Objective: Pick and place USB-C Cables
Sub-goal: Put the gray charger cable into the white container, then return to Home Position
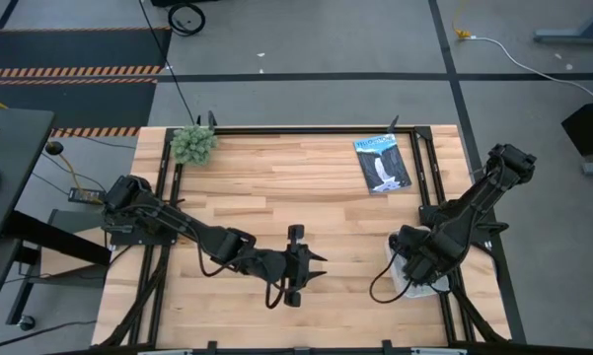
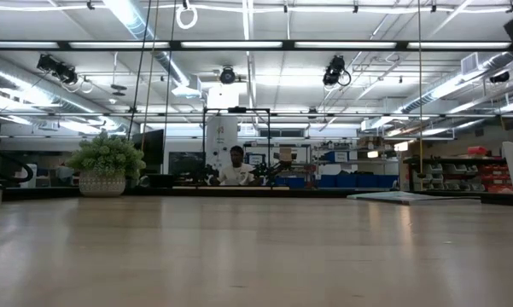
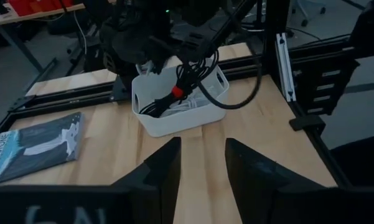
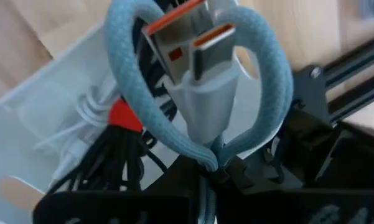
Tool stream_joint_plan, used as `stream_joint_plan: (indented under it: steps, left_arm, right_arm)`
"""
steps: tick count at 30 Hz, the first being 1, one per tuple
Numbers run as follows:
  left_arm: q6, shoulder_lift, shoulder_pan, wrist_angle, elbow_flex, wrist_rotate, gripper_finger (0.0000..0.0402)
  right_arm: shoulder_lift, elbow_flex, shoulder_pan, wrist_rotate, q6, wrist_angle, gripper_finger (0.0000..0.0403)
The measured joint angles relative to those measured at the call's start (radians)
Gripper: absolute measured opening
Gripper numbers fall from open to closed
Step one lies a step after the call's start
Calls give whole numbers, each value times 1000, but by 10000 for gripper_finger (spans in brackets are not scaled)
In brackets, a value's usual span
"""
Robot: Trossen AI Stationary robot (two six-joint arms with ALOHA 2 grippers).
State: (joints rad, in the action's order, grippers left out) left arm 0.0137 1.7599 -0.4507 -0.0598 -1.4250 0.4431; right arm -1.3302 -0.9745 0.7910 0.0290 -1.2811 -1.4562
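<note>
My right gripper [image 4: 206, 177] hangs over the white tray [image 1: 415, 288] at the table's near right and is shut on the pale blue USB-C cable [image 4: 269, 81]. The cable's loop and two plugs [image 4: 196, 56] stand just above the tray. A black cable with a red band [image 3: 177, 92] and a white-grey cable [image 4: 90, 115] lie inside the tray [image 3: 150, 121]. My left gripper [image 3: 202, 165] is open, high over the near middle of the table [image 1: 311, 266], pointing at the tray. The second black cable cannot be told apart. My right gripper pinches the pale blue cable between its two fingers where the loop's strands come together [image 4: 210, 157], below the plug housings. The loop stands out past the fingertips, lifted clear over the tray. The fingers themselves hide how far back the strands reach.
A dark blue printed packet [image 1: 382, 163] lies flat at the far right of the table. A small potted plant [image 1: 193, 144] stands at the far left corner. A black cord [image 3: 246, 93] loops down beside the tray. Dark frame rails edge the table. A person [image 2: 236, 166] sits far behind.
</note>
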Motion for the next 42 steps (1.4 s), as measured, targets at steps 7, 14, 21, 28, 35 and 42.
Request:
stream_joint_plan:
  steps: [7, 14, 21, 28, 35, 42]
  left_arm:
    - [-27, 0, -1, -4, 0, -1, 133]
    - [-27, 0, -6, -7, 0, -3, 133]
    - [-26, 0, -14, -21, 0, -4, 133]
    - [0, 0, -13, -32, -1, -4, 133]
    - [28, 0, -14, -52, -1, -4, 133]
    - [28, -1, -16, -65, -1, -4, 133]
  right_arm:
    - [82, 113, -24, -53, -66, 78, 27]
    - [126, 153, -41, -125, -121, 99, 51]
    - [155, 154, -41, -147, -115, 127, 97]
    - [189, 154, -41, -145, -114, 122, 131]
    - [228, 154, -39, -101, -114, 125, 132]
    - [247, 72, -32, 32, -89, 141, 131]
